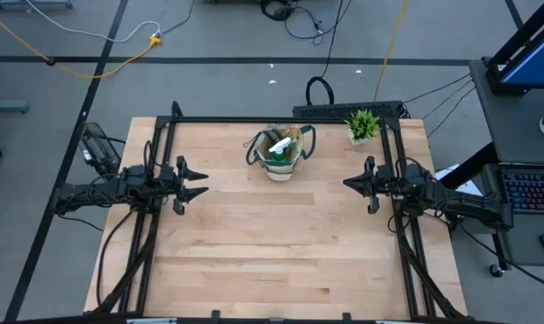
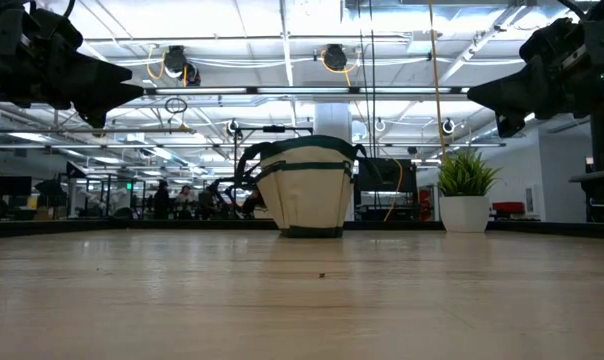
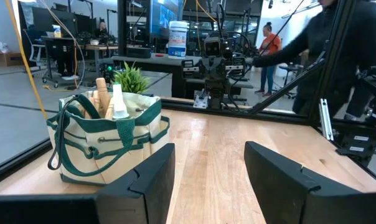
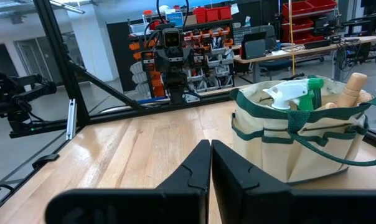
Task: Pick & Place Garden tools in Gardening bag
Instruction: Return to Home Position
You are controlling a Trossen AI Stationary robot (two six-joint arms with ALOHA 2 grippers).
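Observation:
The beige gardening bag [image 1: 282,153] with dark green trim and loop handles stands upright on the table near its far edge; it also shows in the low view [image 2: 309,187]. A green spray bottle with a white nozzle [image 4: 298,94] and wooden tool handles [image 3: 101,94] stick up out of it. My left gripper [image 1: 203,182] hovers open and empty over the table's left side. My right gripper [image 1: 347,183] hovers shut and empty over the right side. Both are well clear of the bag.
A small spiky green plant in a white pot [image 1: 363,126] stands at the far right corner, right of the bag. Black frame rails [image 1: 281,118] run along the table's far, left and right sides. A person [image 3: 337,43] stands beyond the table.

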